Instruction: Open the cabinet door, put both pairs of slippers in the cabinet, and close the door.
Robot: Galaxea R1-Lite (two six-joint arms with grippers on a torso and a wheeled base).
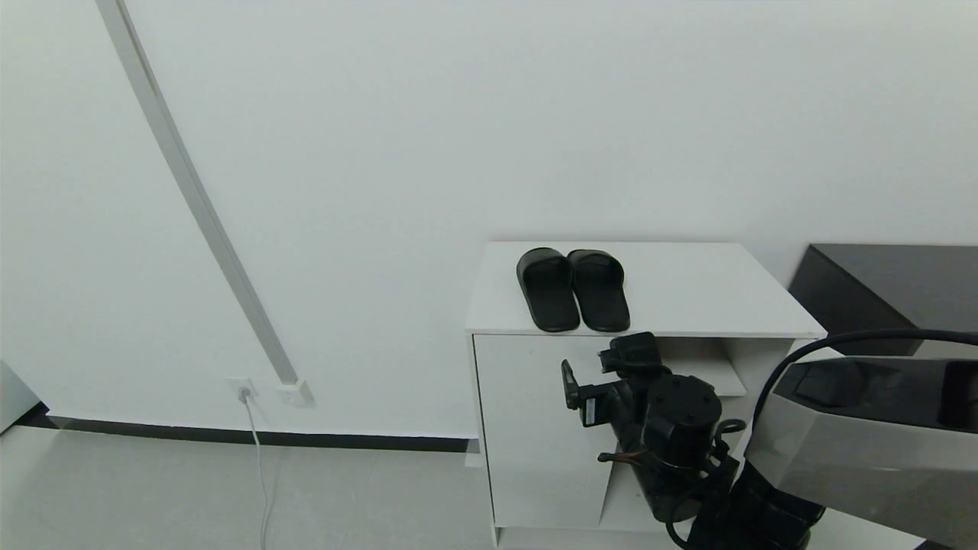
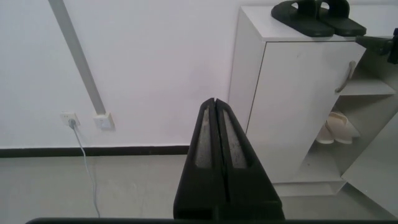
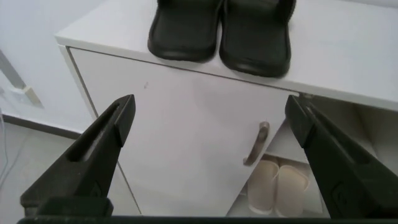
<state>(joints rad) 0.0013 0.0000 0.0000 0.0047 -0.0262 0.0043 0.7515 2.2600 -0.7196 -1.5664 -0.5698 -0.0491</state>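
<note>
Nearest is the left end effector [image 2: 214,102]. Its two fingers are clenched flat against each other with nothing between them, and it points toward the wall just beside the cabinet [image 1: 688,286].

The right end effector [image 1: 603,367] hangs in front of the cabinet door [image 1: 527,428], just under the top edge and toward the side with the handle. It is released, the fingers spread wide and holding nothing. In the right wrist view the handle [image 3: 256,143] sits in the gap between them, farther off, and the fingers are clear of the door.

The door covers the left half of the white cabinet and is shut. The handle is a slim upright bar at the door's right edge. The right half stands open, with shelves showing.

One pair of pale beige slippers [image 3: 277,186] is already inside the open half. It sits side by side on a shelf below the uppermost one, just past the handle.

The black slippers [image 1: 573,290] lie on the cabinet's top surface. They are side by side and touching, near the front edge and above the shut door.

Behind the cabinet is a plain white wall. A grey strip [image 1: 191,191] runs slantwise down it to a socket [image 1: 243,389] near the floor, well to the left of the cabinet. A cable [image 1: 260,466] hangs from the socket to the floor. A dark piece of furniture [image 1: 894,283] stands against the wall just to the cabinet's right.
</note>
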